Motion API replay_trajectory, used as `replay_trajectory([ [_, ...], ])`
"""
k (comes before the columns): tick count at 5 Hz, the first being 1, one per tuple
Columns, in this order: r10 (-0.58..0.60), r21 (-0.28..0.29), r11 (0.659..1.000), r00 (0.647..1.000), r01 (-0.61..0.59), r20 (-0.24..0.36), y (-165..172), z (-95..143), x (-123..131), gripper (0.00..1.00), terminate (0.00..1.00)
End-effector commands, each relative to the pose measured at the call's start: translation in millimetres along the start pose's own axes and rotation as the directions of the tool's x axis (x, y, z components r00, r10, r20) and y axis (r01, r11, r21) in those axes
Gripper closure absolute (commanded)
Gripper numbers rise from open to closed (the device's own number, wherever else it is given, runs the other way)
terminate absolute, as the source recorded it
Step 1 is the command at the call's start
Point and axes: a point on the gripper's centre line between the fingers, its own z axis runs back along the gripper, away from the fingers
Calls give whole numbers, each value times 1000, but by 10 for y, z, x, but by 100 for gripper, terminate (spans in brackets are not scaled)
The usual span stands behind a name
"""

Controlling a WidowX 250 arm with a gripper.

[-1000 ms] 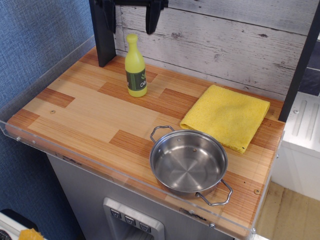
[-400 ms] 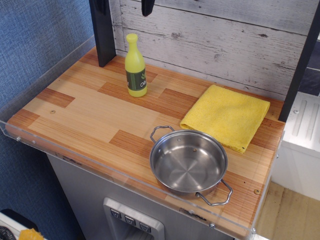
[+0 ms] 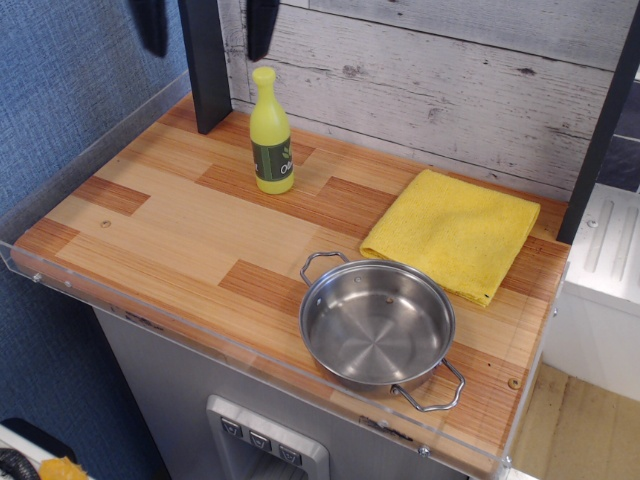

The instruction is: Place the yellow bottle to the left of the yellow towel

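The yellow bottle [image 3: 270,131] stands upright near the back of the wooden counter, well left of the yellow towel [image 3: 452,232], which lies folded at the back right. My gripper [image 3: 206,28] is at the top edge of the view, above and left of the bottle. Only its two dark fingertips [image 3: 262,25] show, blurred and wide apart, holding nothing. The rest of the arm is out of view.
A steel pan [image 3: 377,322] with two handles sits at the front right, just before the towel. A black post [image 3: 206,70] stands at the back left beside the bottle. A clear plastic rim [image 3: 150,320] edges the counter. A plank wall [image 3: 430,70] runs behind.
The gripper's fingertips have moved left along the top edge and stand wider apart. The bottle, towel and pan have not moved.
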Motion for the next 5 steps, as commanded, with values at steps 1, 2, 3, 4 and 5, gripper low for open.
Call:
replay_trajectory([
  [1,151,34,988,989,-151,8,571,-30,-354,0,0],
  [2,237,61,970,971,-236,-20,815,-203,-411,0,0],
  [3,293,70,954,955,-291,-36,936,-318,-440,0,0],
  [4,293,70,954,955,-291,-36,936,-318,-440,0,0],
  [5,293,70,954,955,-291,-36,936,-318,-440,0,100],
])
